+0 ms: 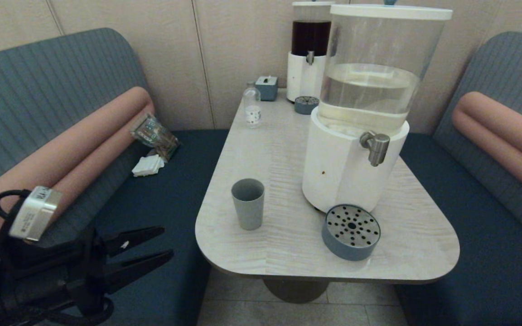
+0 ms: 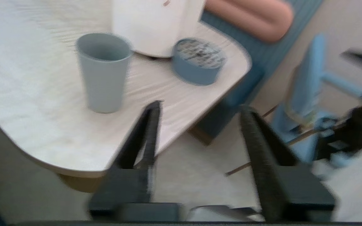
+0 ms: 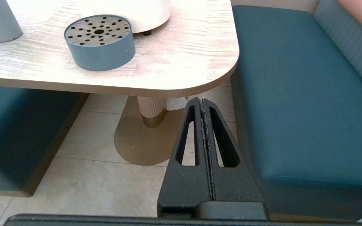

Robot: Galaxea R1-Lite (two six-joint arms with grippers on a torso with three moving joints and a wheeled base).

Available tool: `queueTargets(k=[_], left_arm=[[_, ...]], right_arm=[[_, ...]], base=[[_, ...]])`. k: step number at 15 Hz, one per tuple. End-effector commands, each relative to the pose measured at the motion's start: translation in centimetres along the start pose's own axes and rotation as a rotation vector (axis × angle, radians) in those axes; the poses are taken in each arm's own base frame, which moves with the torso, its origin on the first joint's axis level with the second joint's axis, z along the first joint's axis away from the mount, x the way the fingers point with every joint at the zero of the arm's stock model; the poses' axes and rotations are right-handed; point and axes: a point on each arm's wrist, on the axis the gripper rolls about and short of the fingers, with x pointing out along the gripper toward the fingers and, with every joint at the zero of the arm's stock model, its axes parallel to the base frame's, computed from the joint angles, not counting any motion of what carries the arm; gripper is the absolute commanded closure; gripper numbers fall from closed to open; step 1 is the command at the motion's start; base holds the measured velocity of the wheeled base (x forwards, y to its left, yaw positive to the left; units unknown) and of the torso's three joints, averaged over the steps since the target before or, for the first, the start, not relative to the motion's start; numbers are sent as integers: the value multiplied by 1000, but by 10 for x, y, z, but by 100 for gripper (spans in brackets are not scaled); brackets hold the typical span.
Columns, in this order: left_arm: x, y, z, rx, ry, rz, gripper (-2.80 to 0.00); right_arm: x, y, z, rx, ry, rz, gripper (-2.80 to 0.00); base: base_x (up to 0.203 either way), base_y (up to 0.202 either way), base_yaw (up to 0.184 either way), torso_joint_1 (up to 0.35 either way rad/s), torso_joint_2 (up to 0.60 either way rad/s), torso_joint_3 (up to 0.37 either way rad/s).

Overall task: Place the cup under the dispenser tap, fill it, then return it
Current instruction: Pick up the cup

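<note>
Booth seating in dark blue flanks a pale wood-grain desk (image 1: 288,253) with rounded corners, set against a beige panelled wall. On the desk stands a large dispenser (image 1: 356,149) with a white base and a clear tank of pale liquid; its brushed-steel dispenser tap (image 1: 375,146) projects toward the near right, directly above a round perforated drip tray (image 1: 350,232) that sits just beside the base. The cup (image 1: 248,203), a plain grey-blue tumbler, stands upright and apparently empty on the desk left of the dispenser, apart from the tray and not under the tap. Farther back are a small clear bottle (image 1: 252,107), a grey box (image 1: 267,87), and a second dispenser (image 1: 308,50) holding dark liquid with its own small tray (image 1: 306,104). The left gripper (image 1: 163,246) hovers off the desk's near left edge, fingers spread and empty, aimed toward the cup but well short of it. The right gripper (image 3: 202,102) is parked off the desk's near edge, well above the floor, fingers pressed together on nothing. Judged from this arrangement, no step of the task is complete: grasping the cup, setting it on the tray beneath the tap, filling, and returning it all remain.
</note>
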Motion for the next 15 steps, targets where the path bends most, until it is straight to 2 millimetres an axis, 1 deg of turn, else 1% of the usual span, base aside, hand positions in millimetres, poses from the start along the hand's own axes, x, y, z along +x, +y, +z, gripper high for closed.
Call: queueTargets(k=[1,2,3,4,6,10,12,15], left_arm=[[18,38,-42,5,92,6,-280],[22,48,-50,48,104,2,-280],[27,59,-53,90,99,-1,-280],[34,70,-51,134,83,-5,-280],[46,90,-55,182,74,-12,-280],[83,105,-56,230,44,-84,-280],[99,114,-65,221,46,-102,-280],[117,131,-70,241,29,-67,-280]], right_arm=[[0,0,0,0,1,0,0],[0,0,0,0,2,0,0],[0,0,0,0,1,0,0],[0,0,0,-1,2,0,0],[0,0,0,-2,2,0,0],[0,0,0,0,1,0,0],[0,0,0,0,2,0,0],[0,0,0,0,1,0,0]], base=[[0,0,0,0,0,0],[0,0,0,0,0,0],[0,0,0,0,0,0],[0,0,0,0,0,0],[0,0,0,0,0,0],[0,0,0,0,0,0],[0,0,0,0,0,0],[0,0,0,0,0,0]])
